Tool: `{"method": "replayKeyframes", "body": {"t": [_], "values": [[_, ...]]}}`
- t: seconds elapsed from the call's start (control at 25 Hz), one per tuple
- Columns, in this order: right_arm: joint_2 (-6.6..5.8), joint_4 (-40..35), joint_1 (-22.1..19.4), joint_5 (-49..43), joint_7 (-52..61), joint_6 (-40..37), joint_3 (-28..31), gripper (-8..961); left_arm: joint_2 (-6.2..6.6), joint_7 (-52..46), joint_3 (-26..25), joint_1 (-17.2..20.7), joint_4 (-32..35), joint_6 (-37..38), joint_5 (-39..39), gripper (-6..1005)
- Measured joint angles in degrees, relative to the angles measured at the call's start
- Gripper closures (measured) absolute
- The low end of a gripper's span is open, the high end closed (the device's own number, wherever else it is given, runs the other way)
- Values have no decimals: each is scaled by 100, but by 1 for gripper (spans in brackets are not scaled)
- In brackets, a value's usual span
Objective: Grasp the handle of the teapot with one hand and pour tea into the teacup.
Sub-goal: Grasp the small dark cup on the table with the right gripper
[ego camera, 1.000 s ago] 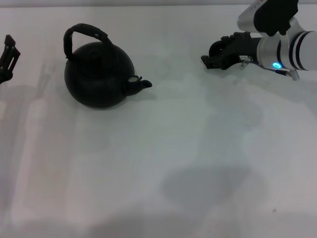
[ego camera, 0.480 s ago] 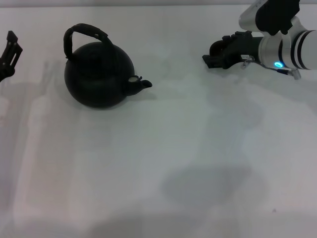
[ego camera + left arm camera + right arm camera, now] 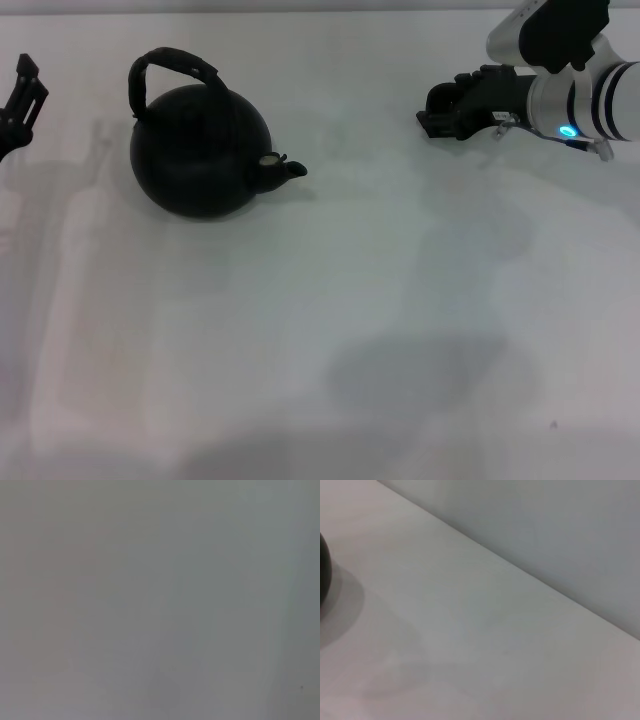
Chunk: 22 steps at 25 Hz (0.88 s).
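The teapot [image 3: 198, 150], round and matte black, stands on the white table at the left of the head view, with its short spout [image 3: 285, 170] pointing right. Its wrapped arched handle [image 3: 170, 62] rises over the top, and nothing holds it. The teacup is in my right gripper. My left gripper [image 3: 22, 95] hovers at the far left edge, well left of the teapot. At the upper right, my right gripper [image 3: 432, 112] points left toward the teapot from a wide gap away. A dark sliver of the teapot [image 3: 323, 575] shows at the edge of the right wrist view.
The white table [image 3: 380, 300] spreads out in front of and to the right of the teapot. Its far edge [image 3: 520, 570] meets a grey wall in the right wrist view. The left wrist view shows only a plain grey surface.
My right gripper has drawn back slightly to the right. The left gripper has shifted slightly up at the left edge. The teapot has not moved.
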Motion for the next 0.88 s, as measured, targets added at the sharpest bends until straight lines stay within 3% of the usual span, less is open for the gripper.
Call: {"method": "replayKeyframes", "body": {"t": [0.56, 0.72, 0.88], "values": [[-15, -191, -56, -126, -8, 38, 87, 220, 0, 1, -31, -52, -52, -2, -25, 112], [-123, -380, -121, -127, -8, 435, 305, 217, 6, 0, -40, -57, -56, -2, -26, 112], [-372, -700, -309, -134, -8, 1235, 519, 214, 8, 0, -41, -56, -61, -1, -25, 112]]}}
